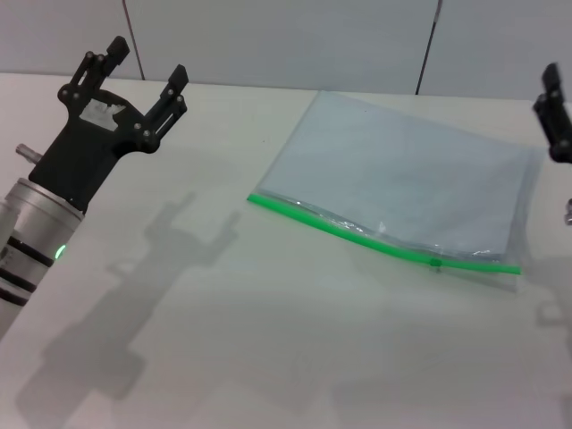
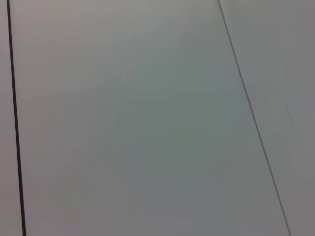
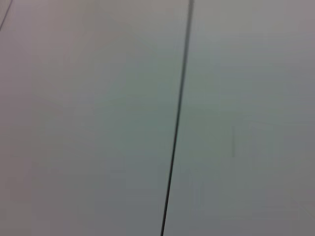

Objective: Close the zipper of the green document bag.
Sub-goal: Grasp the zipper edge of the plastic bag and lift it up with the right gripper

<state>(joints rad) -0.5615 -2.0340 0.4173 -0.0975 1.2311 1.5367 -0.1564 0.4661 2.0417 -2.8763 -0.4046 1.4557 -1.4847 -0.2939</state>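
Observation:
The green document bag lies flat on the white table, right of centre in the head view. It is a translucent pale grey-blue pouch. Its zipper is a bright green strip along the near long edge, and a tiny slider tab sits toward the strip's right end. My left gripper is raised at the far left, well clear of the bag, its two black fingers spread open with nothing between them. At the right edge only part of my right gripper shows, just beyond the bag's right side.
A grey panelled wall with dark seams stands behind the table. Both wrist views show only that wall, the left wrist one with a seam and the right wrist one with a seam. Arm shadows fall on the table at the front left.

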